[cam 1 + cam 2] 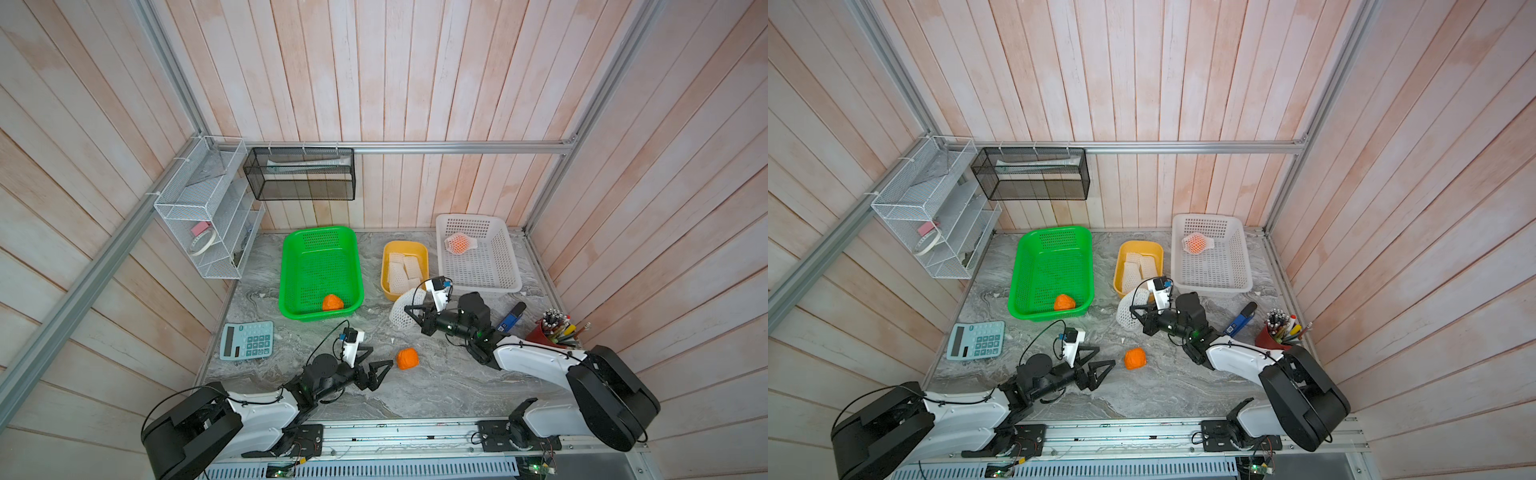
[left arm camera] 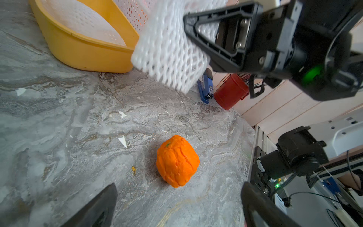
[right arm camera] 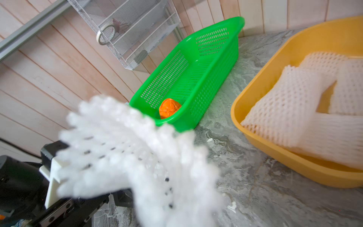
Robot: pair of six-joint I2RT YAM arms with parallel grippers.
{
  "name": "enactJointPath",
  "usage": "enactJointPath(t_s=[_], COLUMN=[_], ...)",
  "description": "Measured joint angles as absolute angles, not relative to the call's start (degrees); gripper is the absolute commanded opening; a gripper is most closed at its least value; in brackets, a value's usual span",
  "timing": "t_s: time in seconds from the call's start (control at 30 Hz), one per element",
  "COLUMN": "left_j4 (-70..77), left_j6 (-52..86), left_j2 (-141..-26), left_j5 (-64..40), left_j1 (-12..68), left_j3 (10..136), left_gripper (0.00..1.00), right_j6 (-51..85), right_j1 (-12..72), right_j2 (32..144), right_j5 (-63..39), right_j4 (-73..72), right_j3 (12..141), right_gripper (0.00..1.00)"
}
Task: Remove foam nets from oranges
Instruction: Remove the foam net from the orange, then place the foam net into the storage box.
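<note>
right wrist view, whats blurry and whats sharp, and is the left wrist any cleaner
Right wrist view: the held net right at the lens is badly out of focus, while the green basket and the orange inside it look sharp. Left wrist view: the bare orange and table are crisp; the net there is slightly smeared.

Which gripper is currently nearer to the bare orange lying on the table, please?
The left. The left gripper stands open right beside the bare orange, not touching it. The right gripper is farther back by the yellow tub, shut on a foam net.
</note>
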State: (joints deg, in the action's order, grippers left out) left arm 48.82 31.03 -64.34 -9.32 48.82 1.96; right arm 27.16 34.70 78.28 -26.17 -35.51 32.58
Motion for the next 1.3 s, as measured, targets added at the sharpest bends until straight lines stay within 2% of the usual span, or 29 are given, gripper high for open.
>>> enactJointPath(t_s=[0.17,0.33,0.6,0.8,0.87,1.03,1.13,1.3], left_j4=[42.28,33.65,26.02,23.35,22.81,22.41,22.41,22.39], left_j6=[31.09,30.85,30.41,30.41,30.44,30.48,30.68,30.76], left_j2=[-57.52,-52.21,-48.64,-47.03,-46.61,-46.39,-46.39,-46.37], left_j5=[-8.25,-6.90,-6.52,-6.55,-6.55,-6.55,-6.57,-6.55], left_j1=[48.84,49.32,49.58,49.58,49.58,49.58,49.58,49.69], left_j3=[2.42,4.43,5.15,5.15,5.15,5.15,5.15,5.15], left_gripper=[1.00,1.00,1.00,1.00,1.00,1.00,1.00,1.00], right_j6=[26.20,25.34,23.46,18.85,17.78,16.82,16.95,16.80], right_j1=[28.75,23.07,19.27,18.20,17.93,16.95,15.77,14.20], right_j2=[82.19,92.71,109.16,117.47,118.85,119.26,119.24,118.45], right_j5=[-27.03,-31.29,-37.01,-37.58,-37.56,-37.65,-37.78,-37.82], right_j4=[-23.29,-13.63,1.37,13.45,15.86,18.81,19.03,19.25], right_j3=[45.17,57.45,75.18,88.79,90.54,91.39,92.64,93.93], right_gripper=[0.00,0.00,0.01,0.13,0.21,0.53,0.67,0.74])
